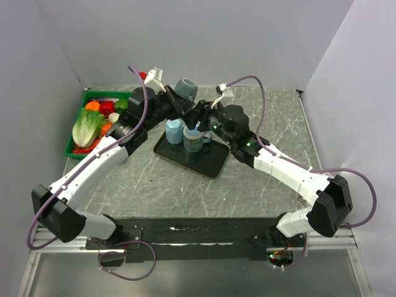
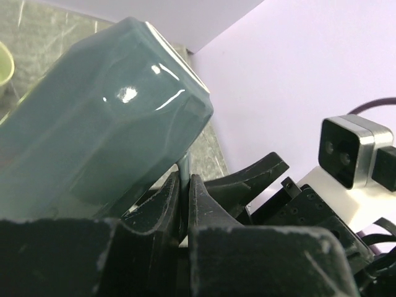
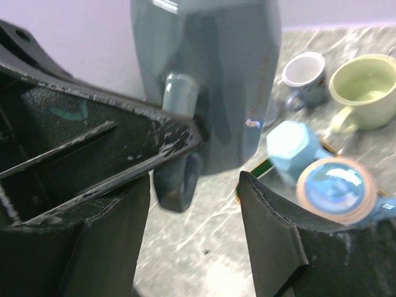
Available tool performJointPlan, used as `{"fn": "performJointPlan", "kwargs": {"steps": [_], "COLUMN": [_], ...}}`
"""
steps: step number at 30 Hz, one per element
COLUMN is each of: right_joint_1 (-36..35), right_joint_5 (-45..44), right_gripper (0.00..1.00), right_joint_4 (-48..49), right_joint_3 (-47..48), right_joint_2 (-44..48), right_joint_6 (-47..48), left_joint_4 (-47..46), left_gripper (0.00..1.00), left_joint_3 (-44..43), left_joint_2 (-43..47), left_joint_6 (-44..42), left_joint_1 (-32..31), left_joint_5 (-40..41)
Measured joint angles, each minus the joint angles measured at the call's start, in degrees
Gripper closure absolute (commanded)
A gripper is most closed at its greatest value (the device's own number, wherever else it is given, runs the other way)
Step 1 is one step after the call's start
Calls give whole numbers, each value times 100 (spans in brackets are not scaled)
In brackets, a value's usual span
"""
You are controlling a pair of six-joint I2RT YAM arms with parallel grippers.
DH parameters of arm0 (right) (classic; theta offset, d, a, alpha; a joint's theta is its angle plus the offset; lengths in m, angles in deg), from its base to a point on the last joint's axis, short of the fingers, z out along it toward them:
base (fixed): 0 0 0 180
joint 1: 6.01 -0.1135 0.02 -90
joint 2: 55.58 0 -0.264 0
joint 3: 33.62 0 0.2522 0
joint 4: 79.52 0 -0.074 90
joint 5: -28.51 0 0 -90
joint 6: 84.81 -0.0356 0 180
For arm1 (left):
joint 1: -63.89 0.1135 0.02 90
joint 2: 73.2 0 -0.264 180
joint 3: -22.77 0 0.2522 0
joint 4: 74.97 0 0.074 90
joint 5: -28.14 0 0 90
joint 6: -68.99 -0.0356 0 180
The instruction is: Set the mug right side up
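Upper centre of top view | grey mug [image 1: 185,88] held clear of the table [image 1: 260,179], long axis tilted, rim end cannot be told | left gripper [image 2: 184,189] clamped on its handle [image 3: 180,91] | right gripper [image 3: 195,185] spread wide, empty — handle just ahead between its fingers [image 3: 272,241], body beyond

Left arm [image 1: 93,164] and right arm [image 1: 291,173] white-shelled, black joints, looping purple cables [image 1: 374,198], scuffed black jaws
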Motion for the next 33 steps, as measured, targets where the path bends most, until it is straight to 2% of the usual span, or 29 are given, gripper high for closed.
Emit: {"fn": "performJointPlan", "kwargs": {"steps": [4,8,11,12,13,16,19,20,22,23,26,28,33], "right_joint_1": [0,-26,-48,-52,-55,-33,-17,0,52,109,339,551,1248], "right_joint_5": [-227,-278,-234,-219,-223,-203,-203,-166,-55,7,188,306,730], "right_gripper": [43,56,73,91,100,100,100,100,100,100,100,100,100], "right_joint_4": [188,304,299,282,225,-11,-177,-243,-402,-525,-782,-962,-1196], "right_joint_3": [-48,-28,4,20,48,173,234,267,330,361,374,374,326], "right_joint_2": [0,-7,-24,-33,-46,-109,-120,-122,-122,-122,-122,-122,-114], "right_joint_6": [201,299,313,317,330,319,205,153,4,-105,-455,-741,-1589], "left_joint_4": [278,275,278,278,280,282,302,313,313,295,299,330,457], "left_gripper": [99,99,99,99,99,96,76,60,49,35,13,4,4], "left_joint_3": [-181,-238,-243,-247,-247,-249,-249,-249,-249,-254,-260,-260,-258], "left_joint_2": [-59,-101,-140,-162,-188,-243,-278,-278,-278,-278,-275,-269,-136], "left_joint_6": [326,601,723,739,758,776,776,758,675,638,507,439,214], "left_joint_1": [-2,-2,0,0,0,2,0,0,-15,-42,-120,-140,-151], "left_joint_5": [59,98,116,116,118,177,197,199,184,173,210,260,570]}}
